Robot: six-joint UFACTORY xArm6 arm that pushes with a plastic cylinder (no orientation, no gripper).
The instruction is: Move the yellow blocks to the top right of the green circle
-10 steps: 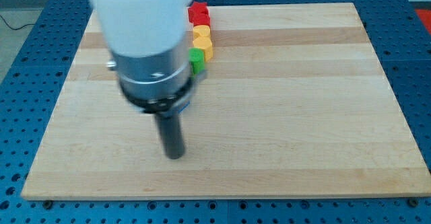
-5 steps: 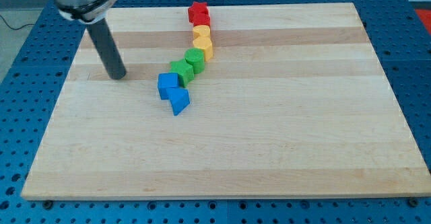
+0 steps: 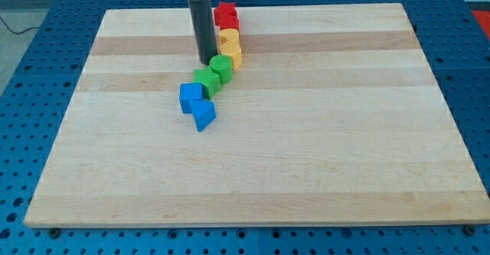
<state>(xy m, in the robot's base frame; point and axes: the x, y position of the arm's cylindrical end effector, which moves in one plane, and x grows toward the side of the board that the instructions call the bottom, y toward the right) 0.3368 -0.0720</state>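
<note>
- Toward the board's point(image 3: 321, 171) left half, below the rest of the chain, sit two blue blocks: a blue cube point(image 3: 191, 96) and, touching it on its lower right, a blue wedge point(image 3: 204, 116).
- Up and to the right of them is a green block point(image 3: 205, 80) of a shape I cannot make out, pressed against the green circle point(image 3: 221, 67).
- My tip point(image 3: 207, 61) rests on the board just beside the green circle, at its upper left, with the rod standing upright above it. I carry no pincer, only this rod, so there is nothing to be wide, narrow or holding.
- The two yellow blocks sit just right of the rod, near the board's top edge: the lower yellow block point(image 3: 232, 53) touches the green circle's upper right, and the upper yellow block point(image 3: 229, 36) is stacked behind it in the line.
- A red block point(image 3: 226, 15) caps the line, closest to the top edge.
- By my judgement the yellows already lie about where the task wants them, so little is left.
- Risk: the chain is tightly packed. A push rightward from here could clip the green circle and shift the very reference I am measuring against, or shove the yellows into the red block and scatter the line.
- No brand, label or writing can be read anywhere.
</note>
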